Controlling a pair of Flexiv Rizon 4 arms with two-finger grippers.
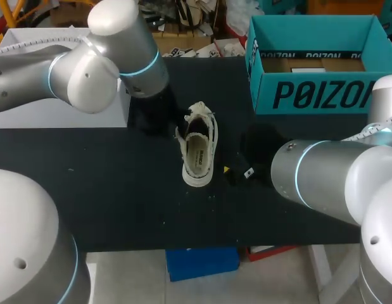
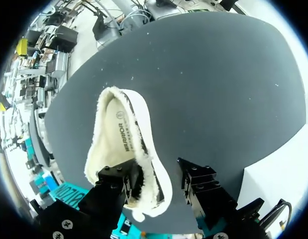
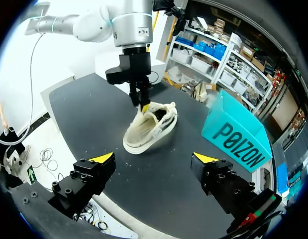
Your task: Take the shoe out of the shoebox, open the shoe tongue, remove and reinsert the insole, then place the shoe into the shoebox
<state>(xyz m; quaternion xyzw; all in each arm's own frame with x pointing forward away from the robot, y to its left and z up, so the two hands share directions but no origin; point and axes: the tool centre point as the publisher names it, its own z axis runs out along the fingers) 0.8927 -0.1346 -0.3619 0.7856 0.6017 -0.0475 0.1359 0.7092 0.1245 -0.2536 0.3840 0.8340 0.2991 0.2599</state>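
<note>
Cream shoe [image 1: 199, 149] sits on the black worktop [image 1: 120, 183], outside the teal shoebox [image 1: 316, 95], which stands open well apart at the far right. Left end effector [image 2: 156, 174] is open: one finger is inside the shoe's mouth and the other is clear of its side wall. Its yellow tips are hidden in its own wrist view, and the head view hides it under its arm. Right end effector [image 3: 154, 164] is spread wide, empty, short of the shoe.

In the head view the left gripper [image 2: 156, 175] is only a dark mass under the left arm [image 1: 107, 57], its fingertips not to be made out. In the left wrist view its yellow tips are out of sight and one finger covers part of the shoe [image 2: 119, 134]. The shoebox [image 1: 319, 95], at the table's [image 1: 120, 202] far right corner, runs off the head view's edge
</note>
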